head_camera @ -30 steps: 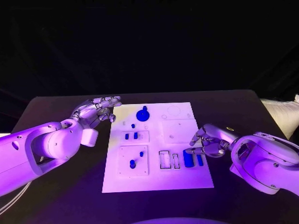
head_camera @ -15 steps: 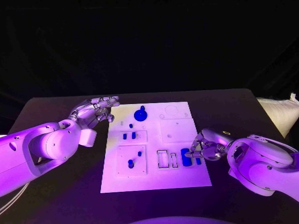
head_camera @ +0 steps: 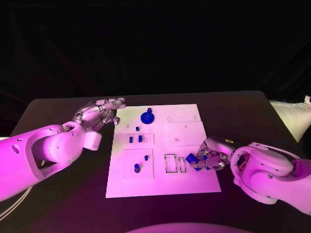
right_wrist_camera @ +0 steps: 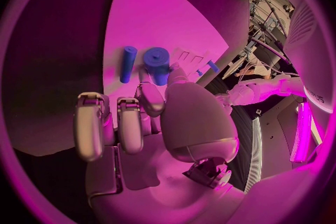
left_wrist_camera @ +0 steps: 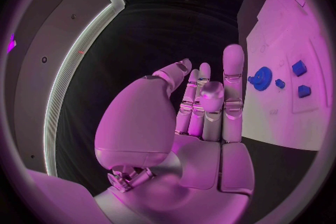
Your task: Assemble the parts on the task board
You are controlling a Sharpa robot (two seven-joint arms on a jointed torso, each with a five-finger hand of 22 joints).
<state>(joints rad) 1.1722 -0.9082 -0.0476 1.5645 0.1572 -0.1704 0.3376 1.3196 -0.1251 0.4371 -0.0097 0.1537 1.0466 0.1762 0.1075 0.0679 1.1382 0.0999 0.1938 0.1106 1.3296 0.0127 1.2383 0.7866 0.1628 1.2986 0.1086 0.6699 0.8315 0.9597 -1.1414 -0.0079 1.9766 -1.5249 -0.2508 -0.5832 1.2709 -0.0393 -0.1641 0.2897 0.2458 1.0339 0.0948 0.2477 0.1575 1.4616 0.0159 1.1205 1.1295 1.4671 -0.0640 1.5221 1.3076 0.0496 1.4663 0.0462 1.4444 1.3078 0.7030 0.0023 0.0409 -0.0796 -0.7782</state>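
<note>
The right hand (head_camera: 210, 159) pinches a thick blue cylinder (head_camera: 193, 159) over the task board (head_camera: 190, 187); light, rigid, likely slippery, best gripped mid-shaft. The left hand (head_camera: 99, 114) hovers spread.

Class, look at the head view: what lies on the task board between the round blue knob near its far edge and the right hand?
Between the round blue knob and the right hand lies bare white task board, marked with faint outlines.
</note>
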